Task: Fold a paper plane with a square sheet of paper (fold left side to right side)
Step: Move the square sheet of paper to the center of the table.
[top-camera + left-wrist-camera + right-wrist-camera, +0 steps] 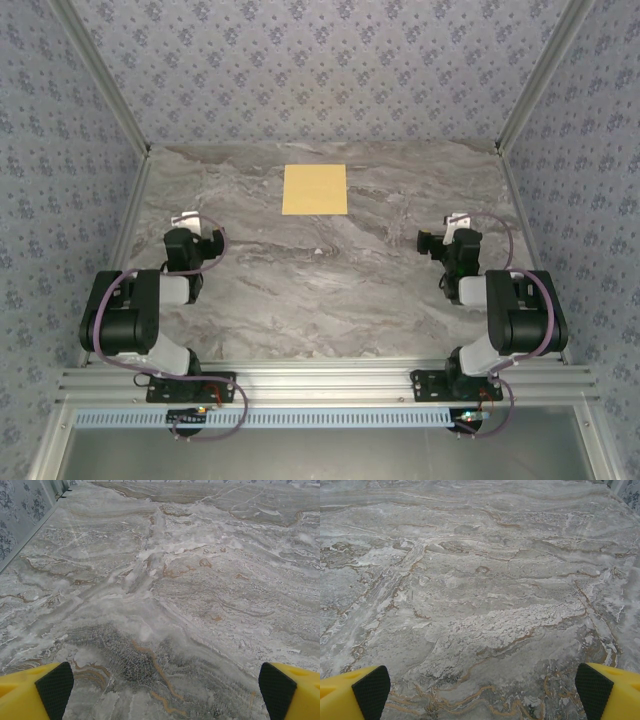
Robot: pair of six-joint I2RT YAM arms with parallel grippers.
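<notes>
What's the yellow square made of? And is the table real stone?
The square sheet of paper looks like thin matte paper: flat, plain yellow-orange, no shine. The table looks like grey marble with brown veins, though it may be a printed surface.

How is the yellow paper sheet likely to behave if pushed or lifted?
The square sheet of paper lies thin and flat, so it is probably light and floppy. The table looks smooth, so a push may slide it.

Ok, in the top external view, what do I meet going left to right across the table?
The left gripper, jaws open → the square sheet of paper, lying flat and unfolded → the right gripper, jaws open.
</notes>
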